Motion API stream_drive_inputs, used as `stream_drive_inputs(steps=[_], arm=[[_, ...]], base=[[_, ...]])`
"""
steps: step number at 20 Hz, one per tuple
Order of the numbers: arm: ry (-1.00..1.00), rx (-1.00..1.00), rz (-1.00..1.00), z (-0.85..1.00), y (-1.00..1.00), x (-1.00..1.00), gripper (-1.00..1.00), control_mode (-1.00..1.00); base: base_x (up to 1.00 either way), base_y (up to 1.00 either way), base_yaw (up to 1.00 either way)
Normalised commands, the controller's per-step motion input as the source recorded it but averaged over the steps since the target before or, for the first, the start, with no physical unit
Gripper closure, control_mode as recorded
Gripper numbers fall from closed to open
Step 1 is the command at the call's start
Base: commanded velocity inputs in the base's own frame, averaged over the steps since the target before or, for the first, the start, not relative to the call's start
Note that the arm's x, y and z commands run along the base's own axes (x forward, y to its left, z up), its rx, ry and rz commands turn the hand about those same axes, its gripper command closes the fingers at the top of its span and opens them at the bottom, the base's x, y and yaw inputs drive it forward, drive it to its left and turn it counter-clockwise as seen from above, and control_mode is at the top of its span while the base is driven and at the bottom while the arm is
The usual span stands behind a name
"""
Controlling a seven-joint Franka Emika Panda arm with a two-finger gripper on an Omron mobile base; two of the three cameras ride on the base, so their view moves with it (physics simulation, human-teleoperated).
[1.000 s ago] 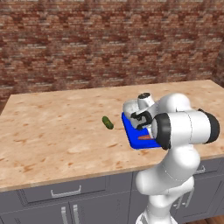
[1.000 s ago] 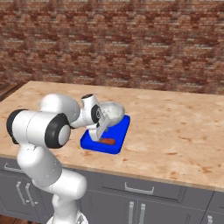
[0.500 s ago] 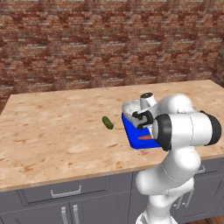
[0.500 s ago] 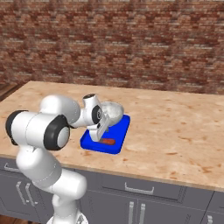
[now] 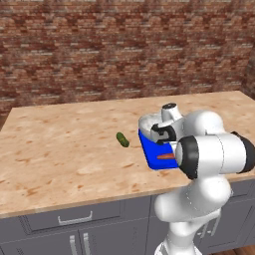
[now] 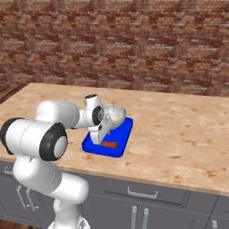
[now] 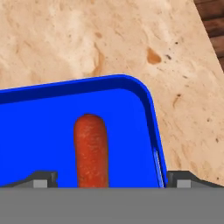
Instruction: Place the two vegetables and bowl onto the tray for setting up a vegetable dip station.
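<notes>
Carrot (image 7: 91, 151) lies flat in the blue tray (image 7: 39, 131), long axis running straight away from the tool (image 7: 111, 177), between its spread, released fingertips. Bowl (image 6: 114, 115) sits at the tray's far end. Cucumber (image 5: 122, 139) on the desk (image 5: 64, 149), left of tray, angled diagonally.

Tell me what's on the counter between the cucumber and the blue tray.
Nothing: in the left base view, bare wooden counter separates the cucumber from the tray.
</notes>
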Motion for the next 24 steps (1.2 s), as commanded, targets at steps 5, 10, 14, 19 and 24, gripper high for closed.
stream_drive_inputs(steps=[5,10,14,19,24], arm=[[0.01,0.00,0.00,0.15,0.08,-0.23,-1.00,-1.00],[0.00,0.00,0.00,0.12,0.12,-0.24,-1.00,-1.00],[0.00,0.00,0.00,0.11,0.15,-0.26,-1.00,-1.00],[0.00,0.00,0.01,0.12,0.20,-0.23,-1.00,-1.00],[-0.05,0.00,0.27,0.13,0.38,-0.19,-1.00,-1.00]], base=[[0.00,0.00,0.00],[0.00,0.00,0.00],[0.00,0.00,0.00],[0.00,0.00,0.00],[0.00,0.00,0.00]])
